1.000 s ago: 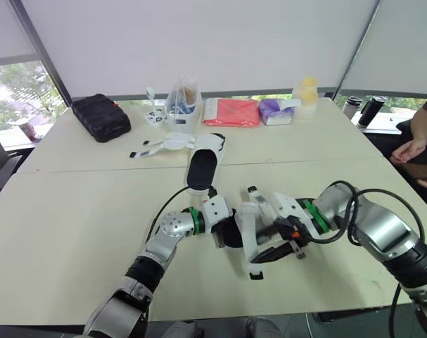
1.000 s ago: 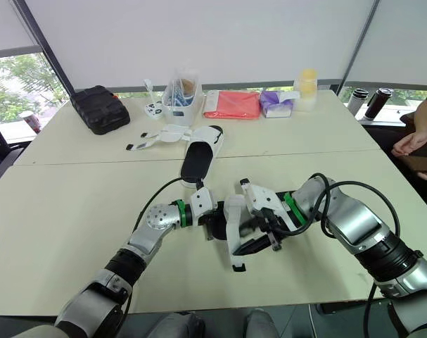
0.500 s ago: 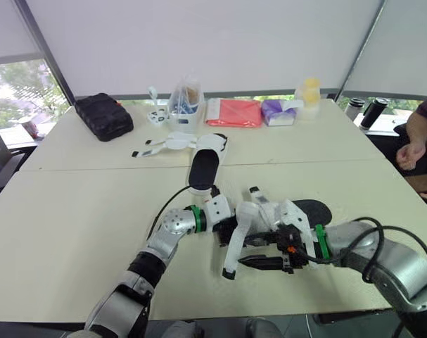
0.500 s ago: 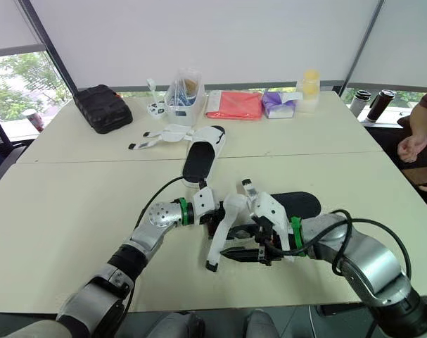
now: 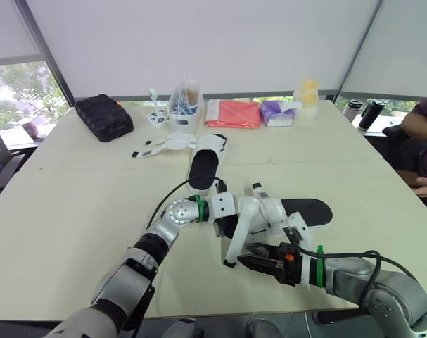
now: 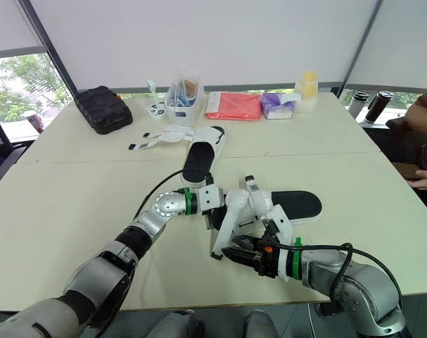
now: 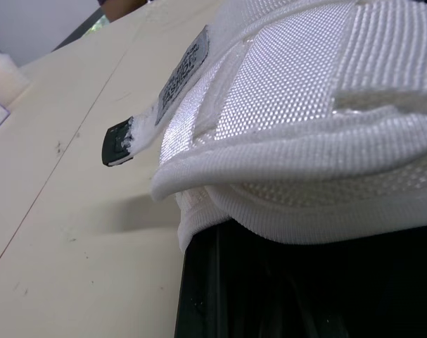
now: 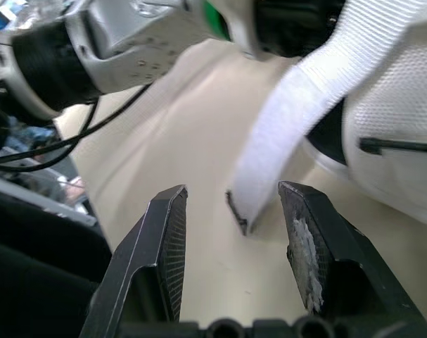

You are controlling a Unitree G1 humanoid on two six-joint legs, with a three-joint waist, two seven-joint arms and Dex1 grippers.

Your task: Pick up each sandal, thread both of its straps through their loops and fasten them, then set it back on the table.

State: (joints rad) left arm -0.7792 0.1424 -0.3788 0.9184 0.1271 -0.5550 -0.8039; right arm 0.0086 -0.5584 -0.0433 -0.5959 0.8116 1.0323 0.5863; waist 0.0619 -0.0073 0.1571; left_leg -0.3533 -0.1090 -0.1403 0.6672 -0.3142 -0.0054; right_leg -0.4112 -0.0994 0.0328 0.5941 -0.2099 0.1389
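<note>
Since a second ago the right gripper (image 5: 250, 261) had let go of the sandal (image 5: 273, 210) and backed off toward the near edge. The shoe's black sole, which had been tipped up, now lay flat on the table (image 5: 72, 211), pointing to 3 o'clock. The sandal sat near the middle of the near half, with its twin (image 5: 202, 167) at about 11 o'clock from it, straps undone.

The left gripper (image 5: 219, 220) was pressed against the shoe's 9 o'clock end. I could not tell whether it was clamped on.

One white strap (image 5: 236, 238) hung loose from the upper down toward 7 o'clock. The right gripper, coming in low from 4 o'clock, stood partly open, and the strap's tip (image 8: 241, 215) lay between its fingers (image 8: 164, 239) without touching either.

To my eye the shoe was light. The webbing looked limp and floppy, likely to fold or slip away if nudged. The sensible hold seemed to be right at that stiffer tip, pinched flat, while the other arm steadied the firm sole.
</note>
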